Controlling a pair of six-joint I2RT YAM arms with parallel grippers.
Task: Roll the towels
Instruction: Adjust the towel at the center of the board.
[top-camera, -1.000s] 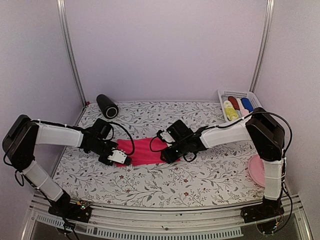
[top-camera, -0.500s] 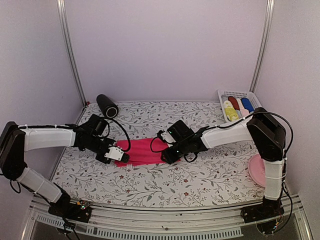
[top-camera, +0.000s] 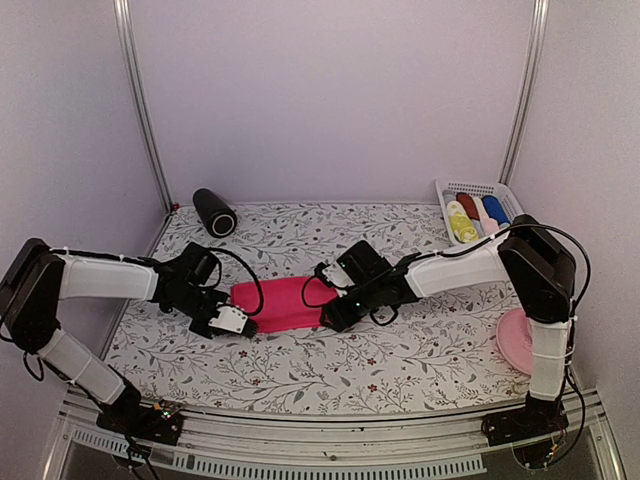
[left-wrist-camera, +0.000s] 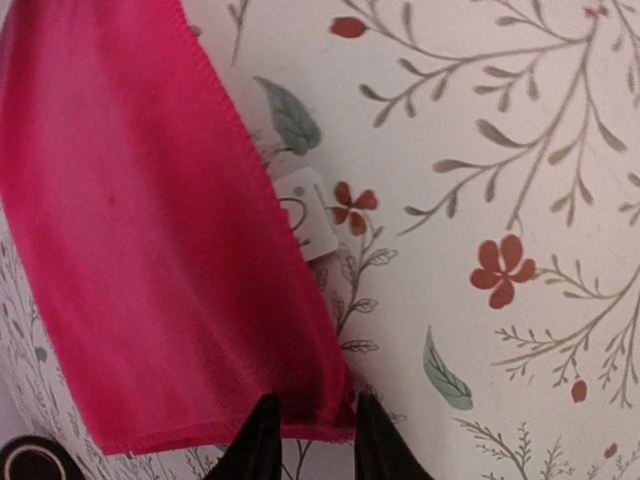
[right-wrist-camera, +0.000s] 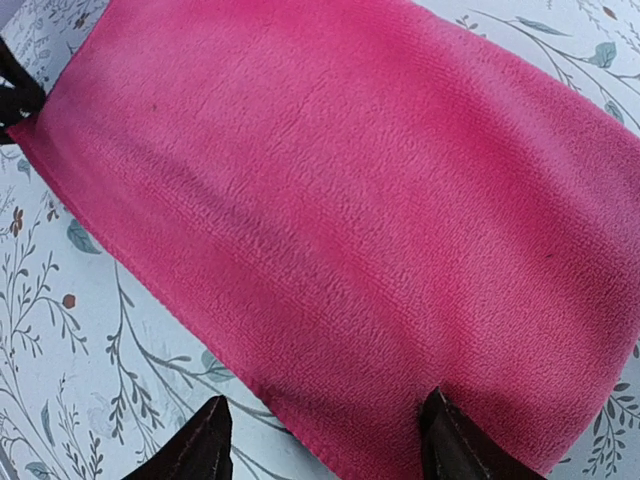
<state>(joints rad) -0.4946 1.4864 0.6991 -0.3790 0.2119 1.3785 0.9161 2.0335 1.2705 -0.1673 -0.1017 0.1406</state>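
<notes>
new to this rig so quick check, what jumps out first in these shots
The hot pink towel mid-table, with the left gripper at its left end and the right gripper at its right end. Next, the white basket of rolled towels at the far right corner, and the black cylinder far left.

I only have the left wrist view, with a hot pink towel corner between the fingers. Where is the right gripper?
Observer: The right gripper is at the opposite end of the hot pink towel, with its jaws wide apart astride the edge.
Operator: Is the towel rolled anywhere?
Observer: No, it lies flat and unrolled along its whole length.
Operator: Any finished rolls around?
Observer: Four rolled towels, yellow, red, pale and blue, lie in a white basket at the far right.
</notes>
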